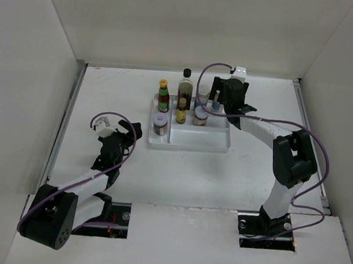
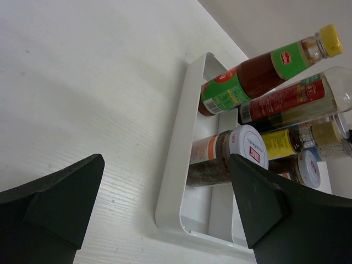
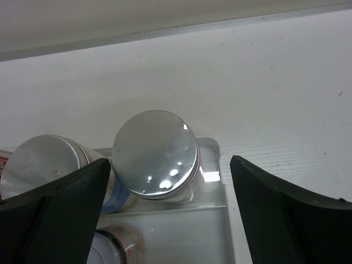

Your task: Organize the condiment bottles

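Observation:
The condiment bottles stand in a white divided tray [image 1: 209, 141]. There is a yellow-capped red sauce bottle [image 1: 163, 95], a tall dark black-capped bottle [image 1: 185, 87], a small yellow-capped dark bottle [image 1: 182, 111], two short jars [image 1: 160, 126] [image 1: 200, 115] and a pale shaker [image 1: 202, 95]. My right gripper [image 1: 219, 101] is open above the tray's far right corner. In the right wrist view it [image 3: 165, 187] straddles a silver-lidded shaker [image 3: 155, 153] without touching it. My left gripper [image 1: 131, 127] is open and empty above the table left of the tray; its wrist view shows the short jar [image 2: 220, 159].
White walls close in the table on the left, back and right. The tray's near long compartment [image 1: 200, 137] holds nothing. A second silver-lidded shaker [image 3: 41, 160] stands left of the one between the right jaws. The tray's near left corner [image 2: 170, 212] lies beyond the left jaws.

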